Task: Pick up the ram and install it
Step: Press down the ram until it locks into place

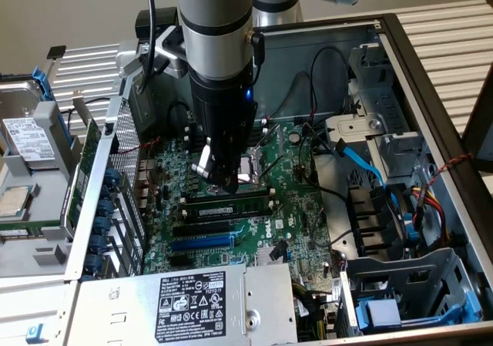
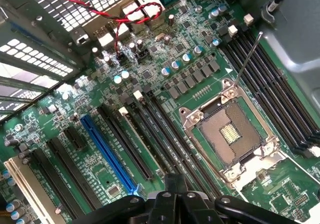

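Landmark for this entry: the CPU socket [image 1: 253,169], open and empty at the middle of the motherboard [image 1: 300,207].

- Gripper [image 1: 222,178]: in the exterior view you see it hanging low over the board, on the socket's edge toward the exterior view's left, with the arm coming down steeply from above. In the wrist view the gripper [image 2: 175,188] sits over the long black slots [image 2: 165,134] beside the CPU socket [image 2: 230,134]. You cannot tell from either view whether it is spread or pressed together, or whether it touches anything.
- The ram [image 1: 228,205]: it lies lengthwise along a slot just on the near side of the socket, directly below the gripper's tip in the exterior view. Its green edge and row of black chips are visible. It appears level with the slot, but you cannot tell whether it is fully seated or whether the gripper is touching it.
- Blue expansion slot [image 1: 202,242]: it is further from the socket than the ram, parallel to it, with a black slot between them. In the wrist view the blue expansion slot [image 2: 107,151] runs alongside the black slots.
- Socket lever [image 2: 247,59]: a thin metal rod raised from the socket's corner, slanting over the four memory slots [image 2: 270,84] on the socket's other side.
- Red-and-black wire [image 2: 125,12]: it loops at the board edge far from the socket.
- Power supply [image 1: 192,304]: it is past the blue slot from the socket, label up.
- Blue cable [image 1: 362,165]: it is toward the exterior view's right of the socket.
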`<state>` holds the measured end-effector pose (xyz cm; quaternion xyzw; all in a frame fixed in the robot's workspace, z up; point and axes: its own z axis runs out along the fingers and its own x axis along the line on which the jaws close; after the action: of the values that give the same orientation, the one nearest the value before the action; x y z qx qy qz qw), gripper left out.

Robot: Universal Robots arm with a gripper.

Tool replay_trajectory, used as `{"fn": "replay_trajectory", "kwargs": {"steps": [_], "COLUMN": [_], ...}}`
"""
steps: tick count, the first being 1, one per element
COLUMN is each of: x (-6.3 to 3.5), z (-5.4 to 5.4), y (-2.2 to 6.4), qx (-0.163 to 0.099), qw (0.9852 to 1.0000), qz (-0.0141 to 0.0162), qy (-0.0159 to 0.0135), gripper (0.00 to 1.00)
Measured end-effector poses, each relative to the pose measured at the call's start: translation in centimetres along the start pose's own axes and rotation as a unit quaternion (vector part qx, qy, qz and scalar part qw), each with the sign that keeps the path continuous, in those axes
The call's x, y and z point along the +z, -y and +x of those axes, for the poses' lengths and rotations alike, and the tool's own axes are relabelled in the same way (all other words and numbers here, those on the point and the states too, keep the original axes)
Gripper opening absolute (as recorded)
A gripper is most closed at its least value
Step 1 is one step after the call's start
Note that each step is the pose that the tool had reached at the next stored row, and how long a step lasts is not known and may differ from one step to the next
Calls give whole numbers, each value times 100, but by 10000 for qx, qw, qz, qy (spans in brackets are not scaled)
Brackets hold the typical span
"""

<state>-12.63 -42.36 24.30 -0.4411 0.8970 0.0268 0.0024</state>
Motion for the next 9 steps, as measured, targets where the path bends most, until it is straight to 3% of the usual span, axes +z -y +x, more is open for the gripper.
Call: {"fn": "replay_trajectory", "kwargs": {"steps": [9], "x": [0], "z": [0], "y": [0], "qx": [479], "qw": [9988], "qz": [27], "qy": [-17], "gripper": [11]}}
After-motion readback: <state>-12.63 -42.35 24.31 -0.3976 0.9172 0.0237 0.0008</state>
